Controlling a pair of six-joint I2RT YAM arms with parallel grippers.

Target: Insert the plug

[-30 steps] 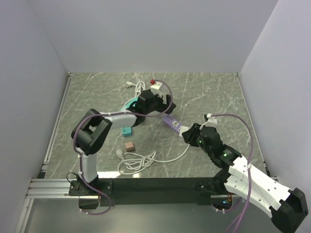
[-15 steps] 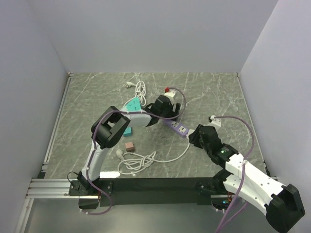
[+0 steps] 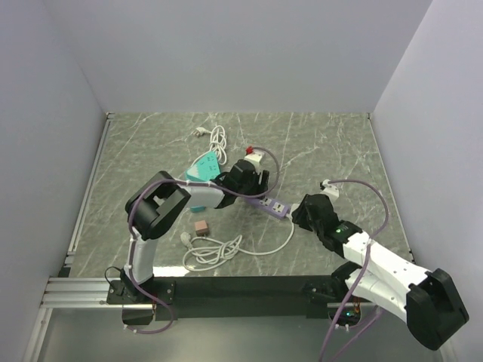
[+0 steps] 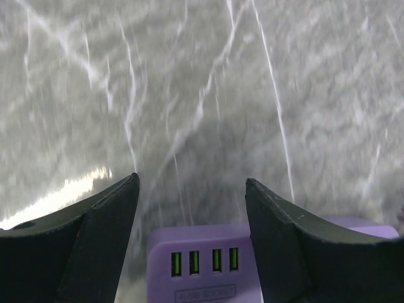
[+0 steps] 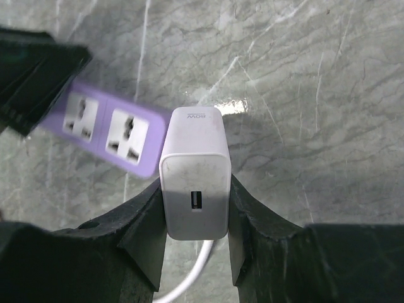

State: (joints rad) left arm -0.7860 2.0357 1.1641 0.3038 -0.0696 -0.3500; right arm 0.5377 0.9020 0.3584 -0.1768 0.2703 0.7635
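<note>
The plug (image 5: 194, 189), a flat white block with a USB port on its near face, is clamped between my right gripper's (image 5: 194, 183) fingers, a thin white cable (image 5: 189, 281) running below. It hovers beside the end of a purple power strip (image 5: 107, 129) with two open sockets showing. In the top view my right gripper (image 3: 302, 211) sits at the strip's (image 3: 273, 202) right end and hides the plug. My left gripper (image 4: 190, 181) is open, its fingers on either side of the strip's USB end (image 4: 202, 259); it also shows in the top view (image 3: 250, 179).
A coiled white cable (image 3: 215, 250) lies near the front. A small brownish-pink cube (image 3: 201, 226) sits beside it. Teal pieces (image 3: 202, 167) lie under the left arm. Another white cable (image 3: 216, 137) lies at the back. Walls enclose the table.
My left gripper swung right, then came back down to straddle the strip's left end. The strip shifted slightly right and nearer. My right gripper stayed at the strip's right end with the plug.
</note>
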